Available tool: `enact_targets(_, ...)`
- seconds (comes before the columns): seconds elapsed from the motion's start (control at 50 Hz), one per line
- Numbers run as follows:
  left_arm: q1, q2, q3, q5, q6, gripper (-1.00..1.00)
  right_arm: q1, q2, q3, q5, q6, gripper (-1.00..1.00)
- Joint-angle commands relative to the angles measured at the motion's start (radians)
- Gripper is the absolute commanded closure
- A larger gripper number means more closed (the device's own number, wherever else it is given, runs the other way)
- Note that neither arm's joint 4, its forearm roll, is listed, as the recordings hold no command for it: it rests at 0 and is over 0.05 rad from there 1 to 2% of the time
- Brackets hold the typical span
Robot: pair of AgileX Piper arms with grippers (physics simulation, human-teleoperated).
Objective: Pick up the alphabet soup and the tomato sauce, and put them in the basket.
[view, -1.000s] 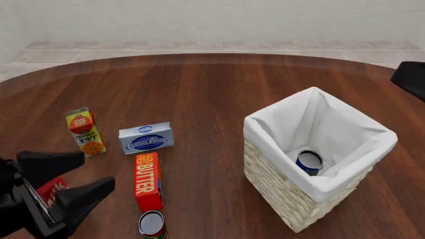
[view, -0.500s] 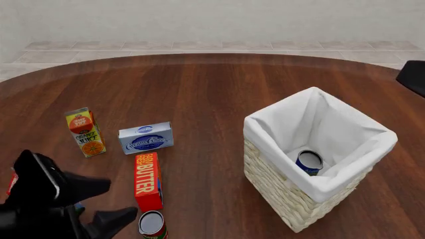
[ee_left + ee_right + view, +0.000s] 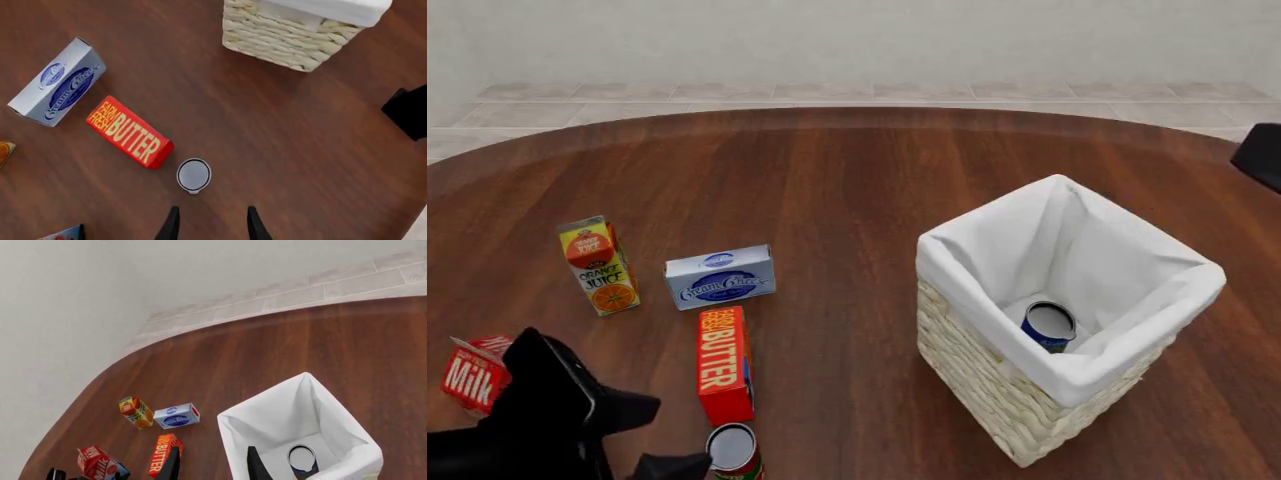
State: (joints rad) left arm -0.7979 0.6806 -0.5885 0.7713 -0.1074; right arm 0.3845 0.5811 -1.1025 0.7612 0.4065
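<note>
The alphabet soup [image 3: 1048, 325] is seen lying on the white lining at the bottom of the basket [image 3: 988, 385], which stands on the right part of the dark wooden worktop [image 3: 827, 180]. The tomato sauce [image 3: 733, 449] is stood upright at the near edge of the front view, just in front of the near end of the red butter box [image 3: 723, 362], from which it is parted by a narrow gap.

The left pincer [image 3: 647, 435] is held well above the worktop at the near left, near the tomato sauce, with its two dark fingers spread apart and nothing between them. In the left wrist view the can's silvery top [image 3: 193, 175] is framed just ahead of the open fingertips [image 3: 169, 225].

The right pincer [image 3: 212, 462] is shown high above the worktop, its fingers likewise apart and empty; in the front view only a dark corner of that arm [image 3: 1261, 155] is caught at the right edge.

Beyond the butter box a cream cheese box [image 3: 721, 276] is laid, with an orange juice carton [image 3: 598, 266] standing to its left and a milk carton [image 3: 471, 374] at the near left.
</note>
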Motion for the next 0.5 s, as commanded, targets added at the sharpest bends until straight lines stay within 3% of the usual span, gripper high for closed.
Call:
enact_targets(0.02,0.055,0.028,0.044,-0.016,0.005,-1.0,-0.004,-0.004,-0.005,0.005,0.0,-1.0)
enact_targets(0.5,0.046,0.105,0.123,-0.126,-0.017,-1.0,-0.014,-0.005,-0.012,0.011,-0.009,-1.0)
